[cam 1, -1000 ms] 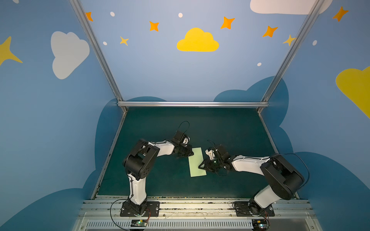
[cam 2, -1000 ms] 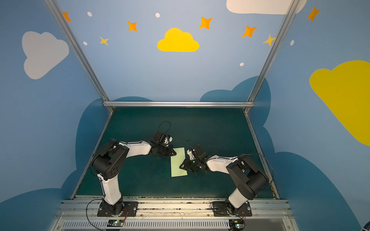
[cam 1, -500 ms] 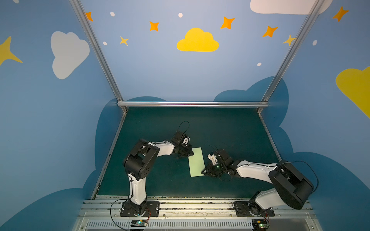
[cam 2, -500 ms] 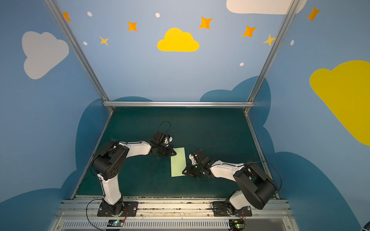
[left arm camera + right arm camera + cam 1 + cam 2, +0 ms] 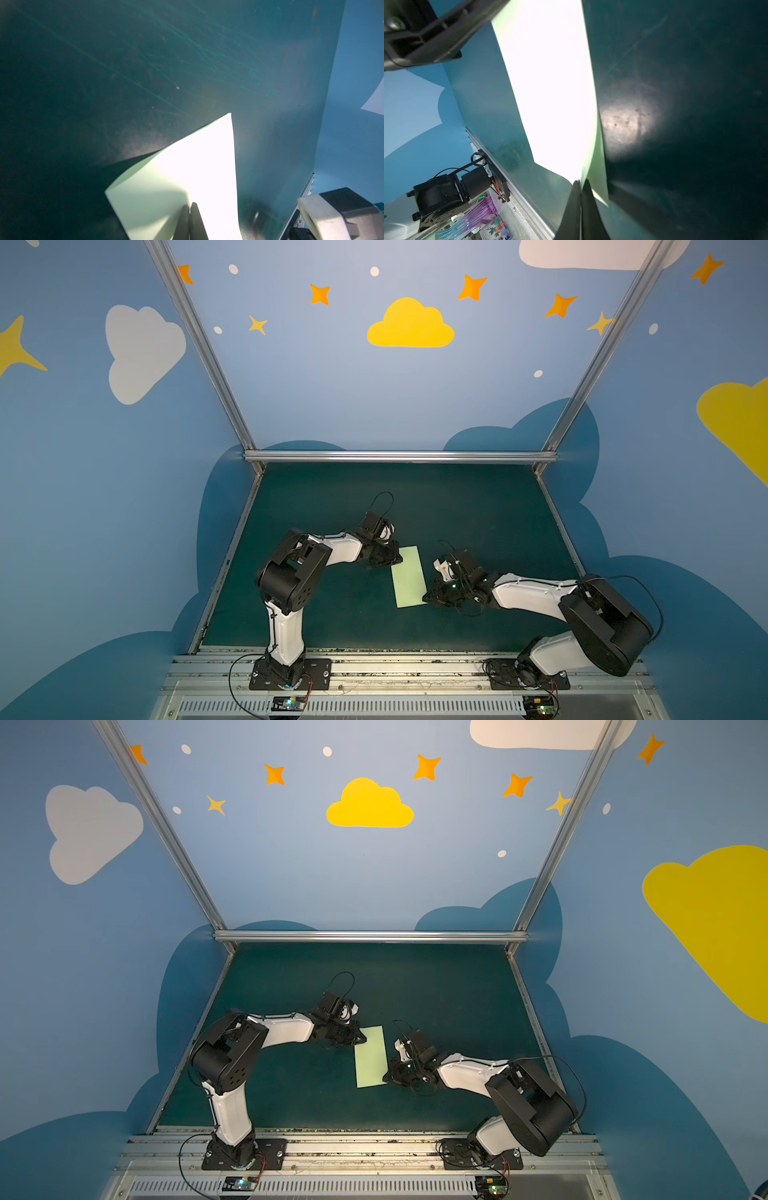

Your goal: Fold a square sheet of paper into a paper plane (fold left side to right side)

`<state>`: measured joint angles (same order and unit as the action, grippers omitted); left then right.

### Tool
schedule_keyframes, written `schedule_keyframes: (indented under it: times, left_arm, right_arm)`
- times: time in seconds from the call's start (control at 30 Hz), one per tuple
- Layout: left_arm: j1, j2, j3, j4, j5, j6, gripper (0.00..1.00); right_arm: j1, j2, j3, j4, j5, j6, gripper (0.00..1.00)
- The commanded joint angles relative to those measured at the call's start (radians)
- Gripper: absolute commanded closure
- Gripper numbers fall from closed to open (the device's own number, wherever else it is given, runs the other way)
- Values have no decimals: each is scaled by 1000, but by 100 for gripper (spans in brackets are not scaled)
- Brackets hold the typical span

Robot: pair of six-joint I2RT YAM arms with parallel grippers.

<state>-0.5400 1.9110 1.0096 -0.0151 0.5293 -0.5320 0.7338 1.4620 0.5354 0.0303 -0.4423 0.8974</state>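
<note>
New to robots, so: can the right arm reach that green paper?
Apparently yes: the right gripper is at the near corner of the green paper, seemingly shut on its edge; nothing stands between.

Paper point(image 5: 193, 158) overexposed in wrist views; surrounding mat point(image 5: 62, 187) dim.

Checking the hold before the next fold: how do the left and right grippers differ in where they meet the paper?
The left gripper is at the paper's far left corner; the right gripper is at its near right corner. Left's tips lie over the sheet's face; right's meet a curled-up edge. Both are shut.
</note>
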Motion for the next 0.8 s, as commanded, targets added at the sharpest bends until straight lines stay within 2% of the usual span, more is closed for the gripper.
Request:
schedule_keyframes:
  times: [0.0, 0.27, 0.77]
  left_arm:
    - [-23, 52, -34, -62, -24, 7, 93]
    - [-23, 54, -34, -68, -22, 13, 94]
    - [-24, 52, -35, -77, -20, 23, 94]
  right_arm:
    - [15, 32, 69, -4, -25, -22, 100]
    - [45, 159, 182, 9, -17, -19, 100]
    - [36, 286, 286, 23, 4, -17, 100]
